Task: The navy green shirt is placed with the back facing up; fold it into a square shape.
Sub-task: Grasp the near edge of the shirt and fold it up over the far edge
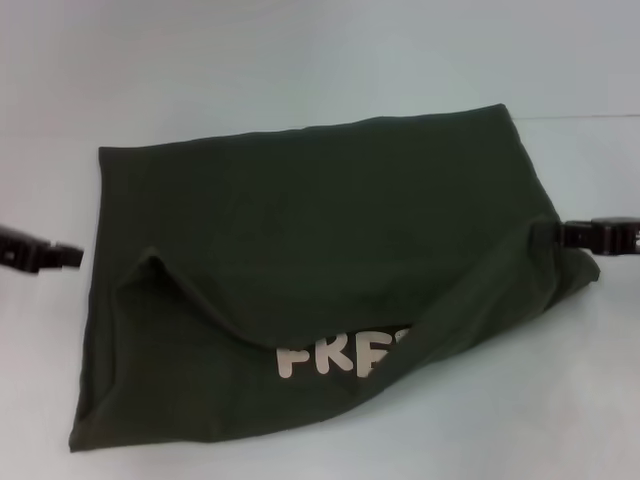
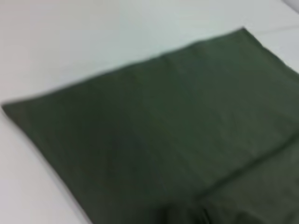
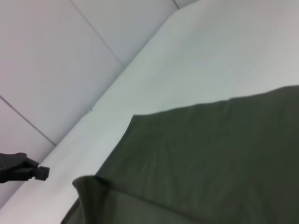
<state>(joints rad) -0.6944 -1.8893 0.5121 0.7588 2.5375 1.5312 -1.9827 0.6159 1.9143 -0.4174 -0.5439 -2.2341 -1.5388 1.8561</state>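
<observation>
One navy green shirt part-folded on white table, right end effector grasping its edge, left end effector closed

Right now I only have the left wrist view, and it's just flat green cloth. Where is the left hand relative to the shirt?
Observer: In the head view, the left hand sits just off the left edge of the navy green shirt, with a sliver of table between them.
Operator: And the right?
Observer: The right hand is at the shirt's right edge, holding the cloth raised. A fold runs diagonally from it toward the front.
Operator: Any print showing?
Observer: Yes, white lettering near the front edge, partly covered by that fold. Only "FRE" is readable.
</observation>
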